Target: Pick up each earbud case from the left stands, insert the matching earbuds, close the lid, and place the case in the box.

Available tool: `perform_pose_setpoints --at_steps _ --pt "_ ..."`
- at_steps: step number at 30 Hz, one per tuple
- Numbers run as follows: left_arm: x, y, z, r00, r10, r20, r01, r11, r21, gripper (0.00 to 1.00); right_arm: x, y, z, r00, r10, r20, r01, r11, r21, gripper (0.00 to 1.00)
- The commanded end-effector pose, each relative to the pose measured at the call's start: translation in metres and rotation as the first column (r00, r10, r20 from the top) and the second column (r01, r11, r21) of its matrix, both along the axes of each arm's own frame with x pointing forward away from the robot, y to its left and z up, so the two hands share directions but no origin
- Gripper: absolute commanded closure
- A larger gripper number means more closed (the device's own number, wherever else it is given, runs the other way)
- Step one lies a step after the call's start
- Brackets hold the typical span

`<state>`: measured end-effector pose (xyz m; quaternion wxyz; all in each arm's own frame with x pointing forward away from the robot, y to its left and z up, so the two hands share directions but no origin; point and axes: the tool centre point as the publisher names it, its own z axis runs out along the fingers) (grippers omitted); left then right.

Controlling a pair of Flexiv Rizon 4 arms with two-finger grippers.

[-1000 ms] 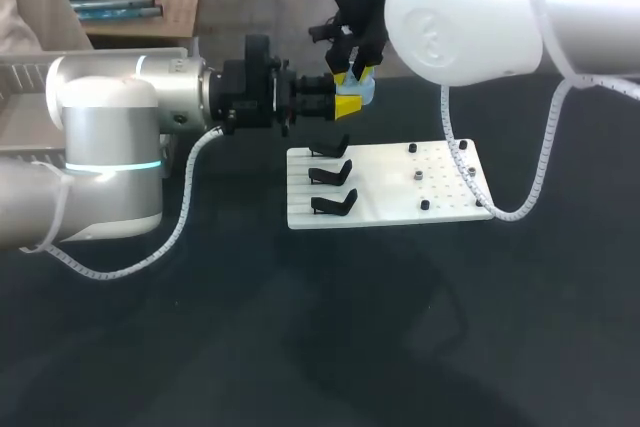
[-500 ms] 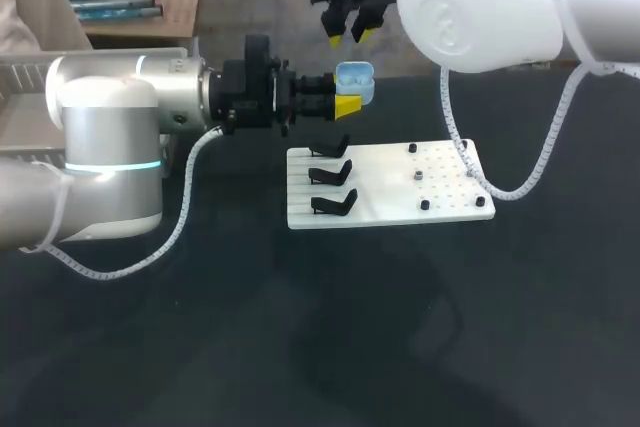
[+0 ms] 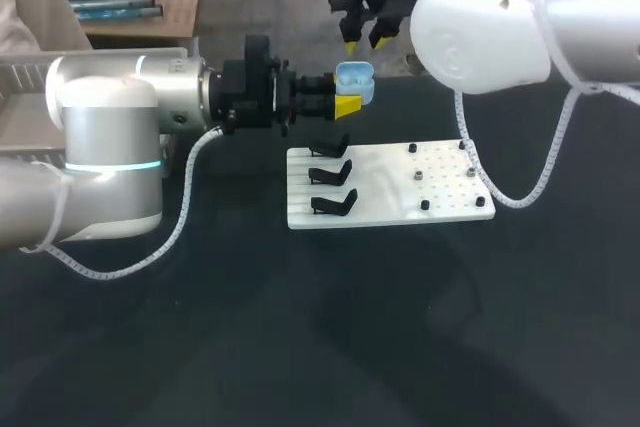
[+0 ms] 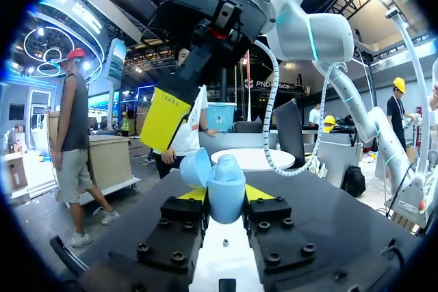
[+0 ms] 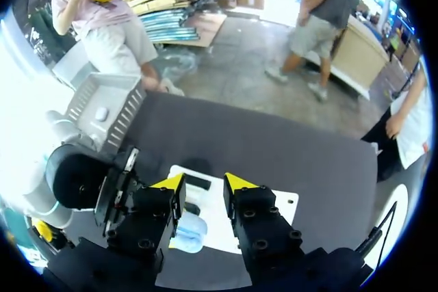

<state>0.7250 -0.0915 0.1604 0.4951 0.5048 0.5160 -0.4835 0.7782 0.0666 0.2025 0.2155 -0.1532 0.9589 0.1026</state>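
Dark bench (image 3: 300, 347) filling the lower and middle frame. White board (image 3: 380, 209) flat upon it at centre right, rows of small holes over its right half.

A second ago the right gripper (image 3: 365, 44) had its yellow fingertips down at the light blue earbud case (image 3: 354, 75), hiding part of it. It has since let go and moved clear. Half a second ago it was already clear of the case, and it has since drifted a little further sideways, away from the left arm. Its fingers now stand apart with nothing between them, clear of the case, which the left gripper holds fully uncovered.
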Motion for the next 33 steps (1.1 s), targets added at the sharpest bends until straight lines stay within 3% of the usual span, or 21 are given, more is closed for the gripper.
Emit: perform_pose_setpoints --at_steps 1,16,28,31,32,33 --pt "0.000 0.000 0.000 1.000 0.001 0.001 -0.001 1.000 -0.002 1.00 0.004 0.002 -0.004 1.000 0.000 -0.019 0.000 1.000 -0.005 0.65" --pt "0.000 0.000 0.000 1.000 0.001 0.001 -0.001 1.000 -0.002 1.00 -0.028 -0.002 -0.007 0.999 -0.020 -0.042 0.019 1.000 -0.007 0.65" --pt "0.000 0.000 0.000 1.000 0.001 0.001 -0.001 1.000 -0.002 1.00 -0.033 -0.002 -0.004 0.999 -0.049 -0.021 0.049 0.999 0.021 0.62" --pt "0.000 0.000 0.000 1.000 0.001 0.001 -0.001 1.000 -0.002 1.00 -0.034 -0.009 0.007 0.995 -0.094 0.017 0.093 0.994 0.064 0.50" --pt "0.000 0.000 0.000 1.000 0.001 0.001 -0.001 1.000 -0.002 1.00 -0.036 -0.013 0.011 0.992 -0.120 0.032 0.116 0.989 0.093 0.29" --pt "0.000 0.000 0.000 1.000 0.001 0.001 -0.001 1.000 -0.002 1.00 -0.038 -0.016 0.014 0.991 -0.132 0.036 0.127 0.985 0.116 0.00"
